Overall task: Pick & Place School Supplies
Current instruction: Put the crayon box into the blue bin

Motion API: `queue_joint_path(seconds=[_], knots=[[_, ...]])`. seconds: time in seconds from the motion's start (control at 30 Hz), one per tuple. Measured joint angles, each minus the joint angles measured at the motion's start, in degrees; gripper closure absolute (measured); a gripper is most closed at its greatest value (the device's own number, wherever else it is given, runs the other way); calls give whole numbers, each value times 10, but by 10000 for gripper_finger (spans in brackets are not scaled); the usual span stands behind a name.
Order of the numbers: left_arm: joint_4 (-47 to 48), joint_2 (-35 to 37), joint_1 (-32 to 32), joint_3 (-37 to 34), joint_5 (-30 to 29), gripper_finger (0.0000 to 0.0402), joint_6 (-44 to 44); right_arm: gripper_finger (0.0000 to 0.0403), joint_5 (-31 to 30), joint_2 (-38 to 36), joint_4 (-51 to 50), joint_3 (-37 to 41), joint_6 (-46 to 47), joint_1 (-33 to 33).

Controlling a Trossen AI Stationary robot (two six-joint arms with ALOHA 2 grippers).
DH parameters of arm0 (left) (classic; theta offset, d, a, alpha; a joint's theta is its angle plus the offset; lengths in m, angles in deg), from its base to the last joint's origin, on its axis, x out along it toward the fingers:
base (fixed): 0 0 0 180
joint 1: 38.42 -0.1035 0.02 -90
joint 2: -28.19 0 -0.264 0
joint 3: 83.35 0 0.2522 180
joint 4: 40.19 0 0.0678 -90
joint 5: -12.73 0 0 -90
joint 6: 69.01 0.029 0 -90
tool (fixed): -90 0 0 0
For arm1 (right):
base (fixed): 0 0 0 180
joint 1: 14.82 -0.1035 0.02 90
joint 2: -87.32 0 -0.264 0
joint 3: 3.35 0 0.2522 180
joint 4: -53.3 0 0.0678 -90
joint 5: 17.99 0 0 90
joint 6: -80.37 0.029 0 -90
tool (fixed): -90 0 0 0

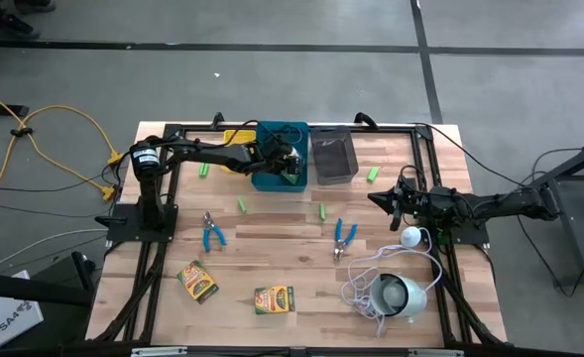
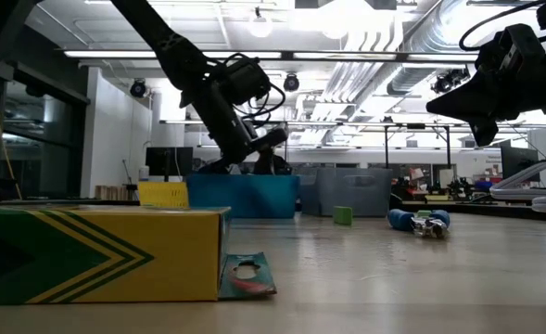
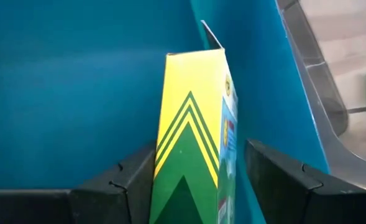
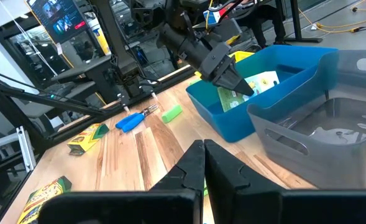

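Note:
A yellow-green crayon box (image 3: 192,143) stands on end inside the blue bin (image 1: 272,134), close to the bin's wall. My left gripper (image 1: 290,165) reaches down into the bin, open, one finger on each side of the box; a strip of blue shows between the box and one finger (image 3: 276,180). Two more crayon boxes (image 1: 198,282) (image 1: 274,298) lie flat near the table's front. Two blue-handled pliers (image 1: 212,232) (image 1: 344,236) and several green pieces (image 1: 241,205) lie mid-table. My right gripper (image 4: 202,168) hangs shut over the right side, holding nothing.
A grey bin (image 1: 333,156) stands right of the blue one and a yellow bin (image 1: 237,137) left of it, all at the far edge. A round white device (image 1: 403,296) with a coiled cord (image 1: 363,288) lies front right. Bare wood lies between the scattered supplies.

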Motion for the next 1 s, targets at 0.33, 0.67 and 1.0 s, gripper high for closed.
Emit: queue_joint_path(seconds=[0.33,0.67,1.0], knots=[[5,0,3,0,-16,181,100,400,0,0,0,0,0,0],[3,2,11,8,-43,181,164,400,0,0,0,0,0,0],[27,3,11,17,-57,181,195,400,0,0,0,0,0,0]])
